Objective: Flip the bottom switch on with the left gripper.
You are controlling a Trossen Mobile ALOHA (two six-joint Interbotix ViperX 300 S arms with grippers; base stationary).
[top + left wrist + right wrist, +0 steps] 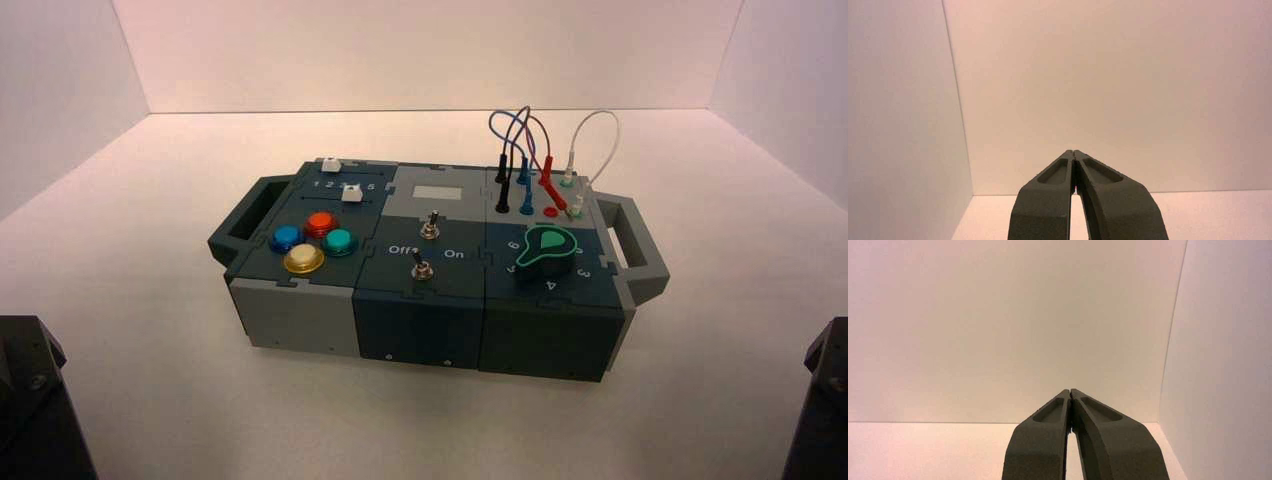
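Observation:
The box (300, 315) stands in the middle of the table in the high view. On its dark middle panel are two small metal toggle switches between white "Off" and "On" lettering: the bottom switch (422, 269) nearer me and a second switch (431, 227) behind it. My left gripper (1074, 153) is shut and empty; it faces the pale wall, far from the box. Its arm is parked at the lower left corner (35, 400). My right gripper (1069, 391) is also shut and empty, with its arm parked at the lower right (822, 400).
On the box's left panel are blue, red, green and yellow buttons (303, 259) and two white sliders (350, 194). The right panel holds a green knob (546, 246) and several plugged wires (520, 150). Handles stick out at both ends. White walls enclose the table.

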